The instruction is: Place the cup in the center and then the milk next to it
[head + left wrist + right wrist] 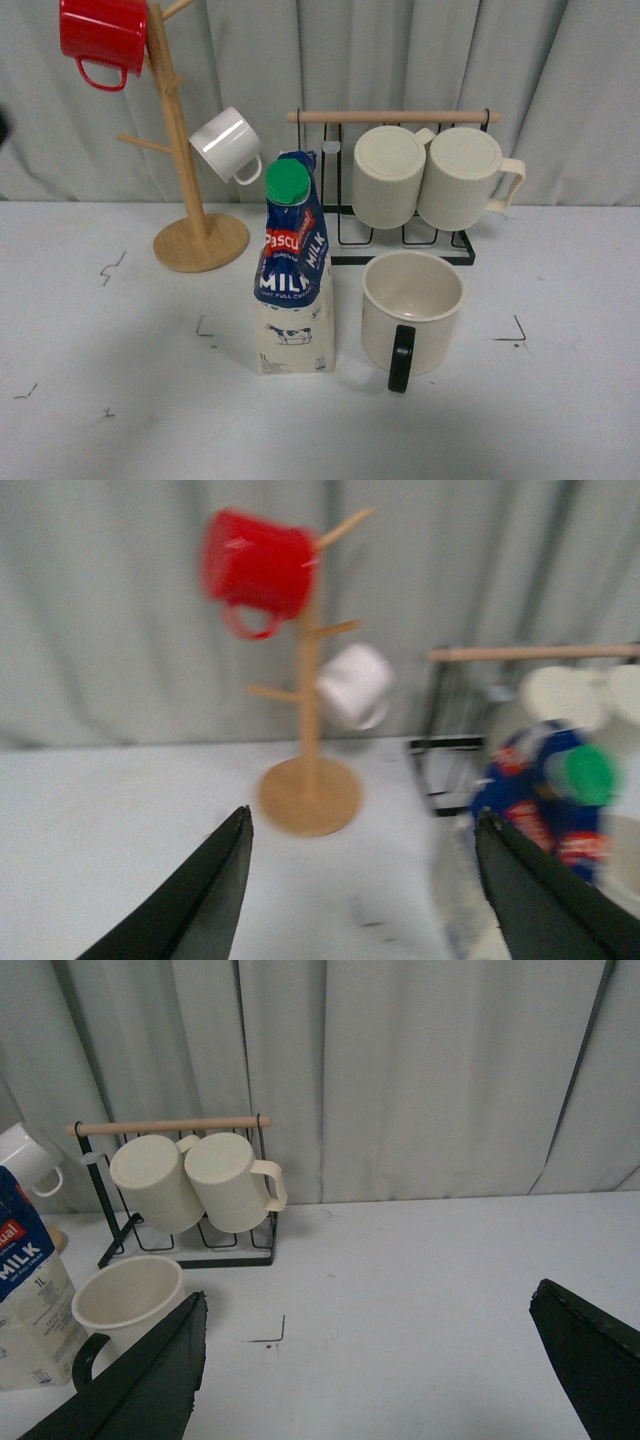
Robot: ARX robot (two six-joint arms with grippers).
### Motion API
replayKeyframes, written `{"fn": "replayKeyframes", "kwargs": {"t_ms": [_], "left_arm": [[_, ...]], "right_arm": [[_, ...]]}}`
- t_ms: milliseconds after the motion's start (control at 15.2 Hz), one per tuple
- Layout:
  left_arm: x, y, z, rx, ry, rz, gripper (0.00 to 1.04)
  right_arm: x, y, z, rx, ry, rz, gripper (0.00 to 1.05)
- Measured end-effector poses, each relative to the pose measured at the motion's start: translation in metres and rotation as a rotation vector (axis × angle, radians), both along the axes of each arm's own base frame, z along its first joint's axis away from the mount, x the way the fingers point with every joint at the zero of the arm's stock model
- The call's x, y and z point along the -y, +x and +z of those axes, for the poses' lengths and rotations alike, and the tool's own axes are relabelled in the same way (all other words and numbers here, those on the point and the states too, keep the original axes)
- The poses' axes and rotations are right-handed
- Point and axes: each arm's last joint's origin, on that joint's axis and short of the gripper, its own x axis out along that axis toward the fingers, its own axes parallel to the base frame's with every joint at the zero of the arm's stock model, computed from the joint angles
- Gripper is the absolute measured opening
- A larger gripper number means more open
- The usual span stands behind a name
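In the front view the cup (412,312) stood upright near the middle of the table (90,400), handle toward the camera, and the milk (293,270) stood upright just beside it, a narrow gap between them. Neither arm showed here. Both placements looked done, so little or nothing seemed left.

The left wrist view was blurred. The left end effector (365,895) was spread wide and held nothing; the milk (550,795) lay off past one finger, with the wooden mug tree (310,760) behind.

In the right wrist view the right end effector (370,1370) was also wide open and empty, with the cup (125,1305) and milk (30,1290) beyond one finger, clear of it.
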Motion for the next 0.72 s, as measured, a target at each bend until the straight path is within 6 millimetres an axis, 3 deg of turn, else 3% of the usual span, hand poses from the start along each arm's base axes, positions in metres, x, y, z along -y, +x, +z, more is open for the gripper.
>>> {"fn": "replayKeyframes", "kwargs": {"t_ms": [66,198,724], "left_arm": [[-0.013,-0.007,-0.012,-0.018,0.007,0.095,0.57],[-0.019,-0.015,-0.007,0.031,-0.008,0.090,0.39],[-0.029,-0.029,-0.017,0.014,-0.004,0.087,0.05]], "right_arm": [[0.000,0.000,0.000,0.001,0.000,0.001,0.98],[0.000,0.000,0.000,0.002,0.000,0.004,0.98],[0.000,0.000,0.000,0.001,0.000,0.004,0.98]]}}
